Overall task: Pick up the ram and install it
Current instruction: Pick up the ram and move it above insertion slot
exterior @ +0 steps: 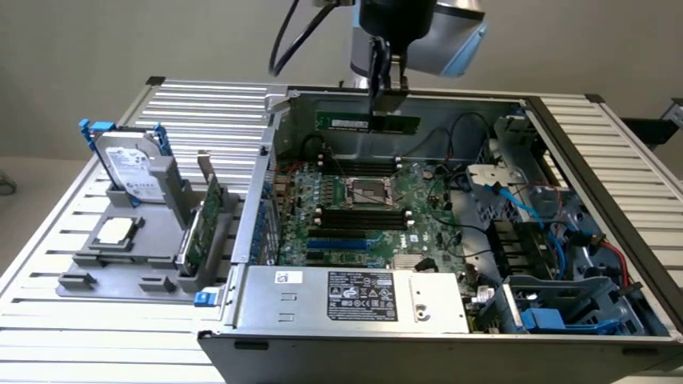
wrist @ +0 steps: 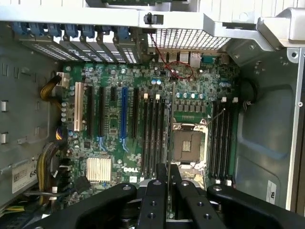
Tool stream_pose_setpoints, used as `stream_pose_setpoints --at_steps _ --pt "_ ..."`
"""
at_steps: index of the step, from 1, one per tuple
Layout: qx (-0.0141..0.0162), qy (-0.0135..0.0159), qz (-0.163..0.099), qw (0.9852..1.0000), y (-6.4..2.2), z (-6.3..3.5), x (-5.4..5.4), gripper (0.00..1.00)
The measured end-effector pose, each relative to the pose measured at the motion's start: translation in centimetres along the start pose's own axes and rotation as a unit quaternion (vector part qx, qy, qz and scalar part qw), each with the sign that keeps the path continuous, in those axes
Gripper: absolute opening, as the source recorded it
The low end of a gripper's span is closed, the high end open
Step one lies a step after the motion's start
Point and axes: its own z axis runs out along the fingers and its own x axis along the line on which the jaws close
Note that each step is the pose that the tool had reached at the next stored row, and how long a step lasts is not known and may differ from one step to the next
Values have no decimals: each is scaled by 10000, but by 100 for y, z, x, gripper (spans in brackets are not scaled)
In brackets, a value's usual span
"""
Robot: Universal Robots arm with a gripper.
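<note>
Now end effector clamped narrow on ram, stick level, held high over open case. Exterior view: ram at 12 o'clock from CPU socket, well clear of motherboard and its black slots.

Plain beige wall behind a slatted metal table.
</note>
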Motion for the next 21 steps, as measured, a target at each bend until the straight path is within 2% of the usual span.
stream_pose_setpoints --at_steps 4,13,17,21 --pt "26 1 0 10000 -52 47 0 14" --pt "98 3 1 10000 -67 183 -1 14" --pt "149 5 1 9999 -73 227 -1 14" --pt "156 6 1 9999 -73 232 -1 14"
